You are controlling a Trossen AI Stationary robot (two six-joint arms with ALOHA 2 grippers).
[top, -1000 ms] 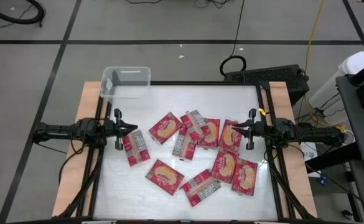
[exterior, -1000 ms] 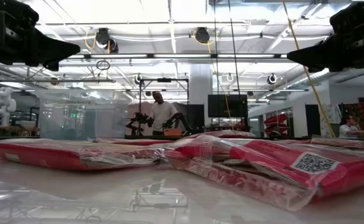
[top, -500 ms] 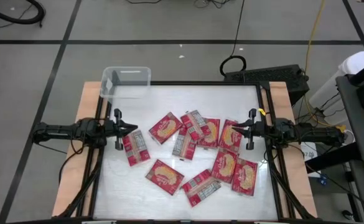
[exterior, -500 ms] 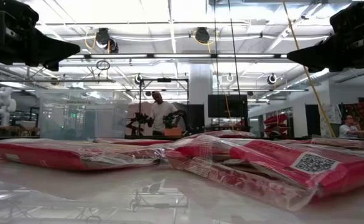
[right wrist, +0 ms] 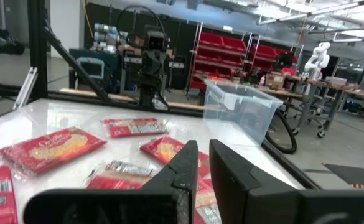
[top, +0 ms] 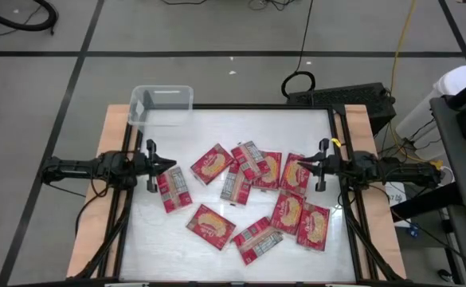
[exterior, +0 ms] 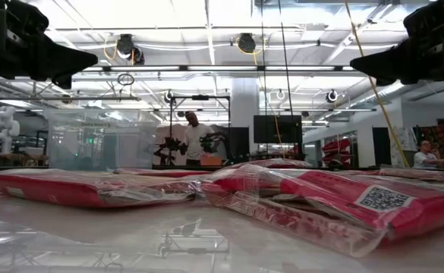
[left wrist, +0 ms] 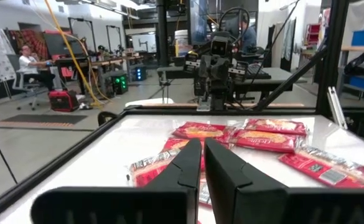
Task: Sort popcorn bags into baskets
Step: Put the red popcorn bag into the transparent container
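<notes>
Several red popcorn bags (top: 248, 195) lie flat and scattered over the middle of the white table, some overlapping; some show the popcorn picture (top: 211, 225), others the print side (top: 174, 190). The clear plastic basket (top: 161, 106) stands at the table's far left corner, with nothing showing in it. My left gripper (top: 171, 165) hovers level at the table's left edge, shut on nothing, above the leftmost bag. My right gripper (top: 300, 166) hovers level at the right edge, shut on nothing, above the bag (top: 295, 174) there. In the wrist views the bags (left wrist: 269, 142) (right wrist: 51, 148) lie ahead of the fingers.
Black frame rails (top: 119, 215) (top: 350, 215) run along the table's left and right sides. Bare tabletop (top: 256, 127) lies between the basket and the far right corner. Beyond the table, a person (exterior: 195, 140) stands in the room.
</notes>
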